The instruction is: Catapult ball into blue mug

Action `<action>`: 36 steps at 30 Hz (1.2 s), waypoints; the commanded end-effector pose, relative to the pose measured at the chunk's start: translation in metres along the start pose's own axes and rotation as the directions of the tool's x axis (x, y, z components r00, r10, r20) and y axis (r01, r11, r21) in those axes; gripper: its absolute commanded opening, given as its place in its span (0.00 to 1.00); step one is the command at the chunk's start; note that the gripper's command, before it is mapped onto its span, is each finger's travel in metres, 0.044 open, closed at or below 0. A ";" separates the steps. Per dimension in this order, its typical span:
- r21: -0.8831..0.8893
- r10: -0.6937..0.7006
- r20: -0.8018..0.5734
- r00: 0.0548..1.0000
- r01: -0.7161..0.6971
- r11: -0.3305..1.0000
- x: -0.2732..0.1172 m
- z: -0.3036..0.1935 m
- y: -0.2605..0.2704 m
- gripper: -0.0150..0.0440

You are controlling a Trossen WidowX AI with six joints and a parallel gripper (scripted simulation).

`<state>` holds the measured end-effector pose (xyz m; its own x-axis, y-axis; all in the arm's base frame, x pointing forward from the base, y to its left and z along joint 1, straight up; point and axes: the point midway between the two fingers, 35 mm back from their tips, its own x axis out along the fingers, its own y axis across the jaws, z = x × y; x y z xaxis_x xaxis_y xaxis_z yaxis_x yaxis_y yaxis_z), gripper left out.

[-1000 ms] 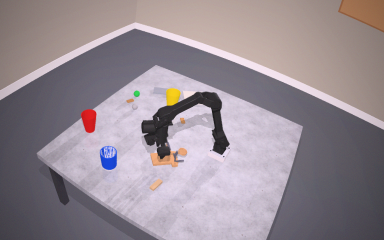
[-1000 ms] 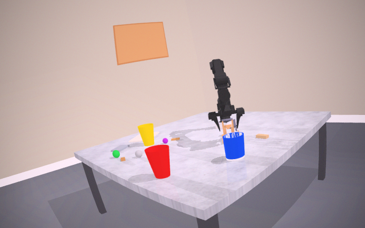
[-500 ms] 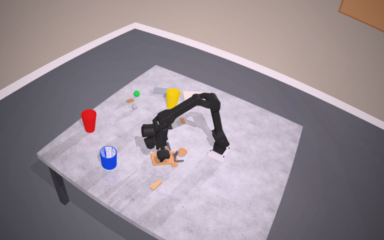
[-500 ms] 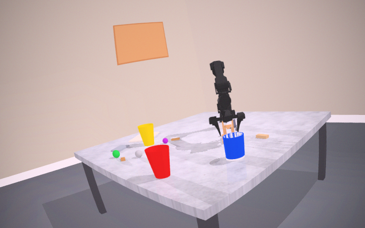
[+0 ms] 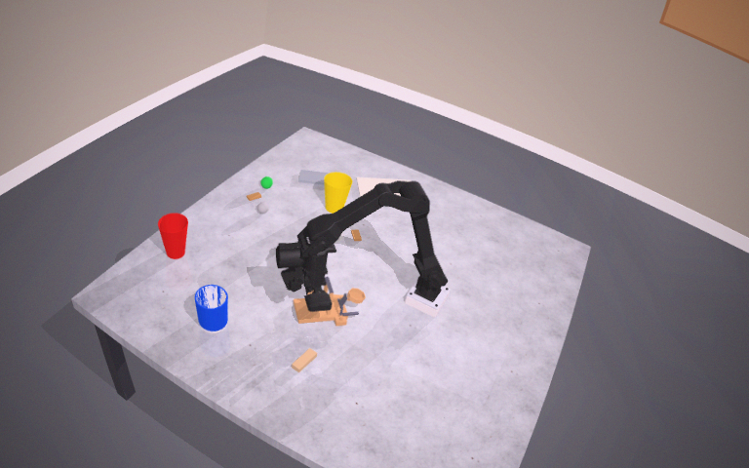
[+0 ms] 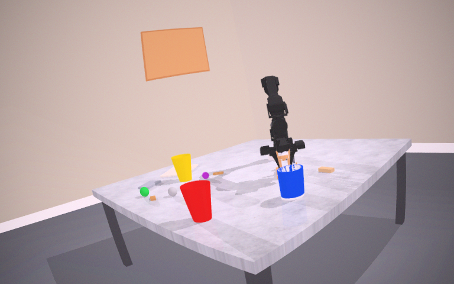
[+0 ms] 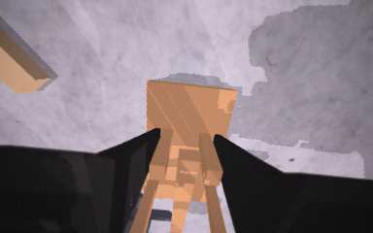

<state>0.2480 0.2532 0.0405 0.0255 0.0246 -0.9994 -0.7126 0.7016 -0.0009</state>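
Observation:
The orange catapult (image 5: 302,312) (image 7: 194,104) stands on the table in front of the arm's base. Its round launch cup (image 5: 355,295) is on the arm-base side and looks empty. My gripper (image 5: 318,303) (image 6: 285,165) (image 7: 186,136) points down over it and is shut on the catapult's two uprights, one finger against each outer side. The blue mug (image 5: 213,314) (image 6: 291,183) stands upright beyond the catapult's flat front end. A green ball (image 5: 266,182) (image 6: 144,191), a grey ball (image 5: 262,208) (image 6: 172,191) and a purple ball (image 6: 205,175) lie on the table; the arm hides the purple one in the top view.
A red cup (image 5: 174,237) (image 6: 200,202) and a yellow cup (image 5: 335,194) (image 6: 182,168) stand upright. A light wooden block (image 5: 304,360) (image 6: 326,169) (image 7: 21,73) lies beside the catapult. Two small brown blocks (image 5: 254,196) (image 5: 356,235), a grey bar (image 5: 310,176) and a pale panel (image 5: 367,185) lie farther off.

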 end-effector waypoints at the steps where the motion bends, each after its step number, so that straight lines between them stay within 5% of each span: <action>1: 0.001 -0.001 0.001 1.000 0.001 1.000 0.000 0.000 0.000 0.44; 8: 0.000 0.000 0.000 1.000 0.000 1.000 -0.039 0.001 0.000 0.25; 36: -0.004 0.001 -0.002 1.000 -0.001 1.000 -0.015 0.002 0.000 0.25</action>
<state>0.2487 0.2540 0.0581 0.0186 0.0176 -0.9997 -0.7127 0.7014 -0.0009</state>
